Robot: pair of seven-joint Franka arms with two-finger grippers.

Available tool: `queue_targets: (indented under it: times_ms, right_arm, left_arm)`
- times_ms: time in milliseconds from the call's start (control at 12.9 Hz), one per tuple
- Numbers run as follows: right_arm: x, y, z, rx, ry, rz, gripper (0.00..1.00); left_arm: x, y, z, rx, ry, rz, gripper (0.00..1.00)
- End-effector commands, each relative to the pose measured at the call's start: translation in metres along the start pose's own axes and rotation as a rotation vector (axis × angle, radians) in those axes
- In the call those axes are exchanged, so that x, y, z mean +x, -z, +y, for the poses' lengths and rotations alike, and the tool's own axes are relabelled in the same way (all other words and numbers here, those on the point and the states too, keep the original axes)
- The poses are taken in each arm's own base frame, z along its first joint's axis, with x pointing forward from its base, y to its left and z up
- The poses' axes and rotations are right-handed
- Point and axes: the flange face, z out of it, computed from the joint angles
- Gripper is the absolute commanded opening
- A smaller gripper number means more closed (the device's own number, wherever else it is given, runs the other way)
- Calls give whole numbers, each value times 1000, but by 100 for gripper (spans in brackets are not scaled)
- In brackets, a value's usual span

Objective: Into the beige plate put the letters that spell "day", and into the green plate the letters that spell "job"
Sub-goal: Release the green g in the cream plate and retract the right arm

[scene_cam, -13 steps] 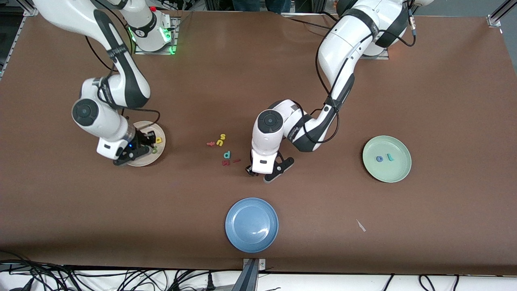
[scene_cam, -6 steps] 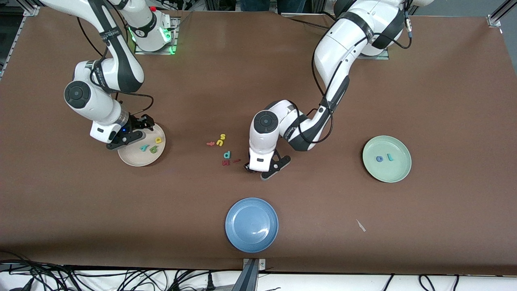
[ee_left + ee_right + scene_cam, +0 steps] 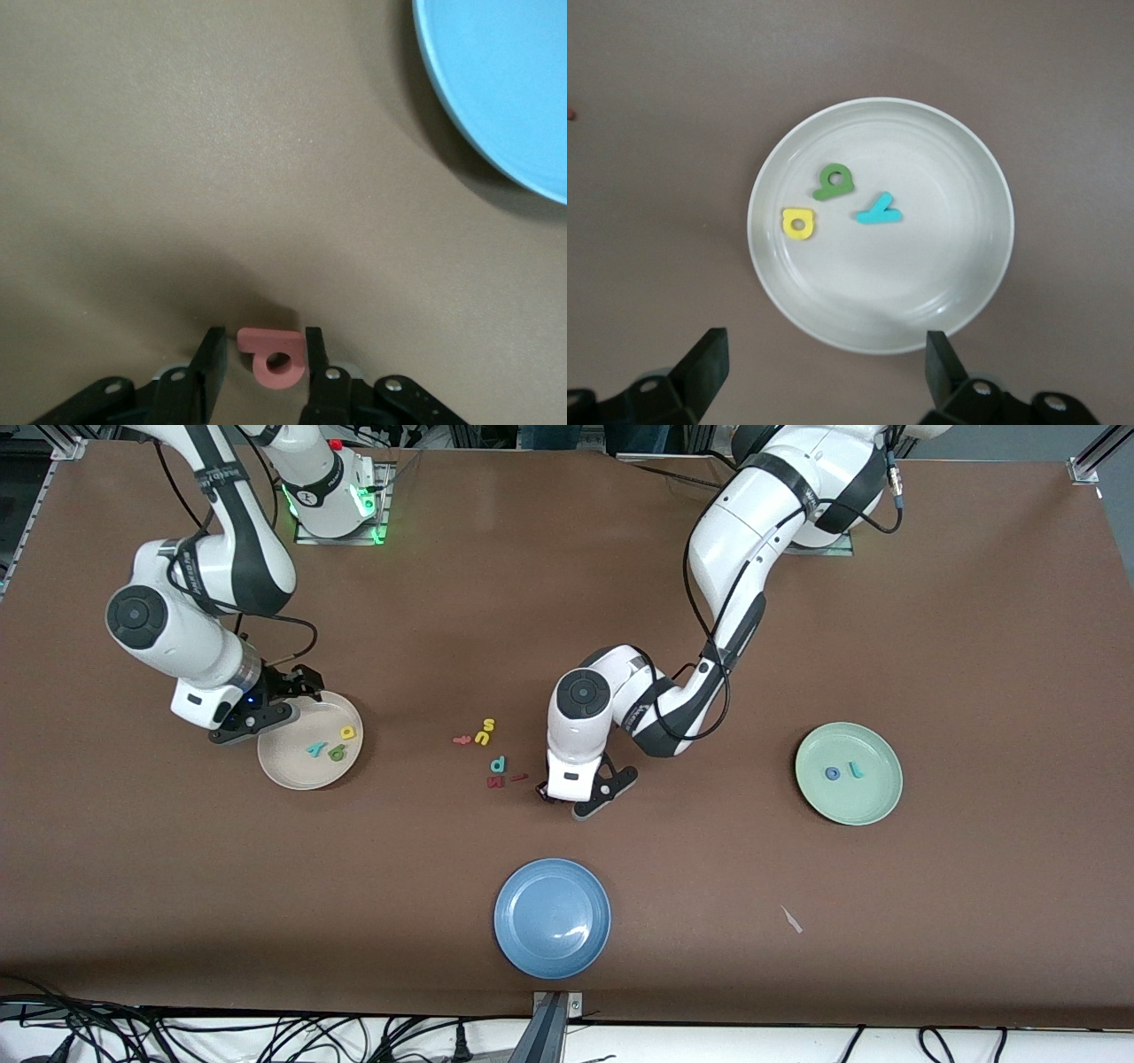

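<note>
The beige plate [image 3: 292,775] [image 3: 966,292] holds the yellow letter [image 3: 348,732] [image 3: 797,223], the green letter [image 3: 337,753] [image 3: 833,181] and the teal "y" [image 3: 314,749] [image 3: 879,211]. My right gripper [image 3: 270,701] [image 3: 824,359] hangs open and empty just off that plate's rim. The green plate [image 3: 877,806] holds the blue "o" [image 3: 833,773] and teal "j" [image 3: 855,769]. My left gripper [image 3: 571,802] [image 3: 263,335] is down at the table, open around the salmon "b" [image 3: 276,363]. One finger touches the "b" and a small gap shows at the other.
A blue plate [image 3: 552,918] [image 3: 496,80] lies nearer the front camera than the left gripper. Loose letters lie beside that gripper: a yellow "s" [image 3: 485,731], a pink "t" [image 3: 462,740], a teal "d" [image 3: 498,763], a dark red "m" [image 3: 496,781]. A white scrap [image 3: 791,919] lies near the front edge.
My right gripper opened over the beige plate, left the teal "y" there, and drew back up off the rim. The left gripper shifted slightly toward the loose letters.
</note>
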Motion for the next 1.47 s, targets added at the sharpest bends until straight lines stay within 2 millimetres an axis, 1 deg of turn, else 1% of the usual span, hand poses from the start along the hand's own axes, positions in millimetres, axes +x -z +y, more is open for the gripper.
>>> queue_targets:
  times_ms: [0, 232, 541, 695, 850, 927, 1082, 1159, 1236, 1391]
  right_arm:
    - [3, 44, 2, 27, -23, -37, 99]
    - [8, 88, 4, 42, -26, -81, 99]
    - [17, 174, 6, 39, -56, -76, 98]
    - [13, 220, 5, 40, -61, -84, 98]
    - [2, 263, 1, 41, -90, -101, 98]
    - [-5, 276, -1, 40, -93, -108, 98]
    - [-15, 290, -3, 27, -93, -92, 98]
    - [-17, 293, -2, 26, -96, -87, 98]
    - [-20, 298, -2, 20, -98, -76, 98]
    - [-21, 312, 1, 11, -104, -41, 98]
  left_arm:
    - [-3, -2, 3, -9, -15, -14, 41]
    - [-4, -1, 4, -14, -16, -10, 42]
    - [-5, -1, 4, -16, -19, -10, 42]
    - [-6, -1, 4, -16, -21, -10, 42]
    - [-9, -5, 4, -11, -24, -12, 42]
    - [-9, -6, 3, -10, -24, -12, 42]
    - [-9, -9, 2, -5, -23, -14, 41]
    - [-9, -9, 2, -5, -23, -14, 34]
    - [-9, -9, 2, -6, -24, -15, 23]
    - [-9, -9, 2, -6, -24, -15, 13]
